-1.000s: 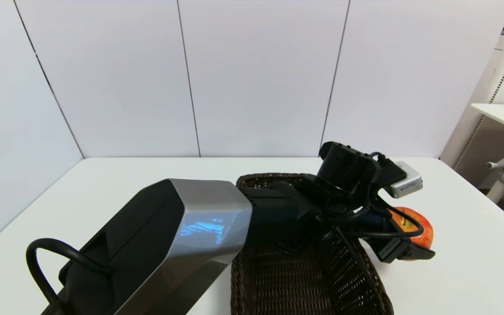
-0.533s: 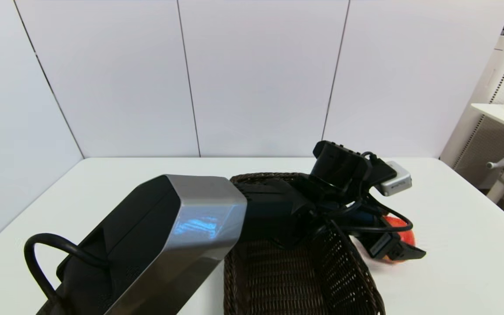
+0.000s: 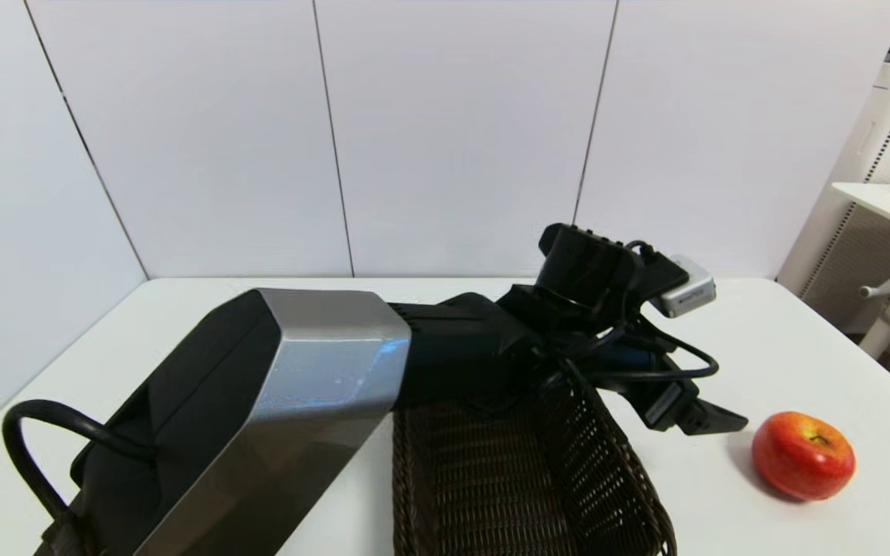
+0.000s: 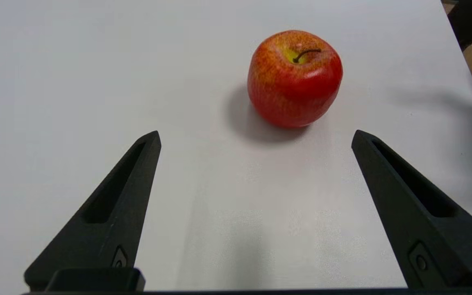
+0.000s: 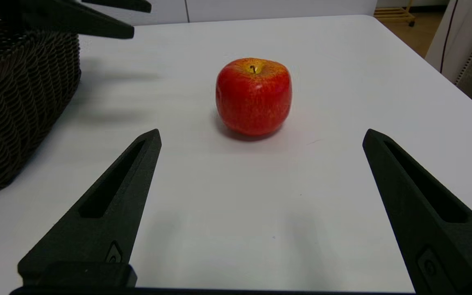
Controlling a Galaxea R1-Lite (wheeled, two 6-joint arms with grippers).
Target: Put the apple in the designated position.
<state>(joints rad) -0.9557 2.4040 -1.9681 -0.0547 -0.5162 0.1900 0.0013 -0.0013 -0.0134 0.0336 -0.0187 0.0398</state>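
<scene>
Red and glossy, the apple (image 3: 803, 455) sits upright on the white table (image 3: 785, 355) near its right edge, beside the wicker basket (image 3: 522, 479). Left gripper (image 4: 256, 137), jaws apart, hangs just short of it; right gripper (image 5: 260, 137) is likewise spread. Placement looks done, though the spot is unmarked; next, retreat without nudging.

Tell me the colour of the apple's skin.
The apple is red, with orange-yellow around its stem; the left wrist view shows it best.

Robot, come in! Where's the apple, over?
Left gripper open, short of apple. Apple upright on bare table, beside basket. Right gripper open, facing it. Nothing between.
</scene>
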